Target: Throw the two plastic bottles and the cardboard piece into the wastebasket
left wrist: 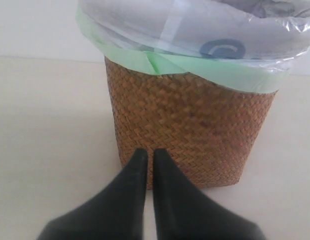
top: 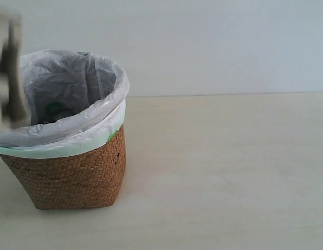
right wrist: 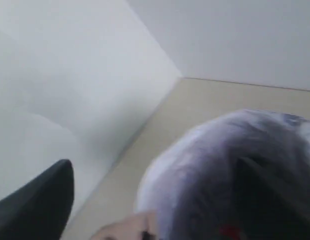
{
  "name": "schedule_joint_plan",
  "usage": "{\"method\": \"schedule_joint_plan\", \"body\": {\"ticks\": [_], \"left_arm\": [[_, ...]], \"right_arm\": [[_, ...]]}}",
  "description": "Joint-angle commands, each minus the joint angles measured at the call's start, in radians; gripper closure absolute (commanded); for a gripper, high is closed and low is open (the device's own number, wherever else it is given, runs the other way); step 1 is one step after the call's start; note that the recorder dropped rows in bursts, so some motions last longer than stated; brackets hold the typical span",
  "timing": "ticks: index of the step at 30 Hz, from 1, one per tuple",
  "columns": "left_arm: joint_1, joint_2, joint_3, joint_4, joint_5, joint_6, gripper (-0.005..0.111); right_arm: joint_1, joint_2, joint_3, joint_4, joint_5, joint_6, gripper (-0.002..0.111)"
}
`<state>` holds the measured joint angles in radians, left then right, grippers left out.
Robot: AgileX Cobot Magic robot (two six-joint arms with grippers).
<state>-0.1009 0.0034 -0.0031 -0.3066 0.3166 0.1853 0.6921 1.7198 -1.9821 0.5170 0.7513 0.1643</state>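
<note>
The left gripper (left wrist: 146, 152) has its two black fingers (left wrist: 127, 195) pressed together, only a hairline seam between them and nothing in it. They sit low over the table (left wrist: 45, 150) and aim straight at the woven wall of the wastebasket (left wrist: 185, 130) near its base, so the opening lies well above that arm's line. Of the right gripper (right wrist: 55, 192) both dark fingers show in a smeared picture, spread wide apart. Beyond those fingers, seen from above, is the basket's mouth with its translucent bag liner (right wrist: 230, 160). At the frame's edge sit a beige patch (right wrist: 127, 227), possibly the cardboard piece, and a red fleck (right wrist: 227, 232), possibly the red-labelled bottle. Both are too blurred to name firmly, and no long axis can be read. In the exterior view the wastebasket stands toward the left of the table, and a green smudge (top: 53, 108) shows inside the liner, perhaps the green-labelled bottle. No bottle or cardboard is visible on the tabletop around it. A blurred grey-beige shape (top: 9, 67) by the basket's left rim cannot be identified. By my reading the right arm is nearer the opening, which lies below it, so anything left to drop would go straight down. The left arm would have to rise first.
</note>
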Motion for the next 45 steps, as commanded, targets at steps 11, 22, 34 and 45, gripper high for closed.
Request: {"method": "schedule_joint_plan", "body": {"ticks": [11, 22, 34, 45], "left_arm": [[0.003, -0.003, 0.003, -0.004, -0.002, -0.005, 0.103], [0.003, -0.003, 0.003, -0.004, -0.002, -0.005, 0.103], [0.003, -0.003, 0.003, -0.004, -0.002, -0.005, 0.103], [0.003, -0.003, 0.003, -0.004, -0.002, -0.005, 0.103]], "right_arm": [[-0.123, 0.017, -0.005, -0.621, 0.321, 0.227, 0.041], [-0.130, 0.017, -0.005, -0.674, 0.368, 0.199, 0.041], [-0.130, 0.017, -0.005, -0.676, 0.397, 0.191, 0.041], [-0.130, 0.017, -0.005, -0.676, 0.403, 0.191, 0.041]]}}
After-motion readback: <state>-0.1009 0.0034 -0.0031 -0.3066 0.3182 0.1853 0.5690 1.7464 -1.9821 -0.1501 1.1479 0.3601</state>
